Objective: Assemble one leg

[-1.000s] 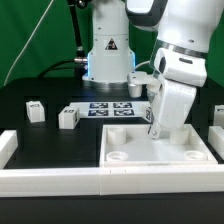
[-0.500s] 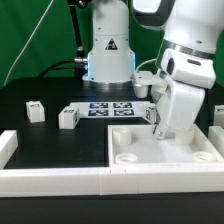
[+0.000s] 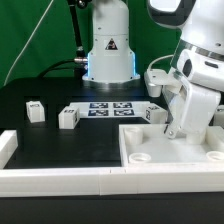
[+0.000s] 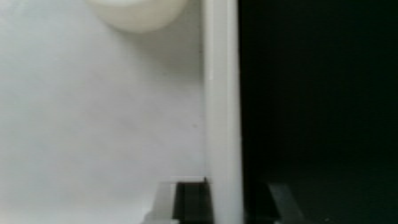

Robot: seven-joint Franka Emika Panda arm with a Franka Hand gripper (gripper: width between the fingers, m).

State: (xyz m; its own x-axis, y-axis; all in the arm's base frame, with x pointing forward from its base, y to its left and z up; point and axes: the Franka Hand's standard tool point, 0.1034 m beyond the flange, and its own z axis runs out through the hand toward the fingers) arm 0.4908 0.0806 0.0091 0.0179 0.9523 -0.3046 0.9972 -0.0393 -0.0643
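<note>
Pincer [image 3: 169, 132]: lowered onto the far edge of the white panel [image 3: 185, 150]. Its fingers [image 4: 187, 203] are set close on either side of the raised rim, gripping it. Leg [image 3: 68, 117]: upright on the black table [image 3: 60, 148], well apart toward the exterior view's left, just beside the marker board [image 3: 110, 108]. Second leg [image 3: 35, 111]: farther left, likewise free.

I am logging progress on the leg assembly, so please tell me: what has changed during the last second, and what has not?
The gripper, down at the far edge of the white panel, moved toward the exterior view's right, and the panel slid with it. Whether it clamps the panel is unclear. The two legs and the marker board stayed put.
</note>
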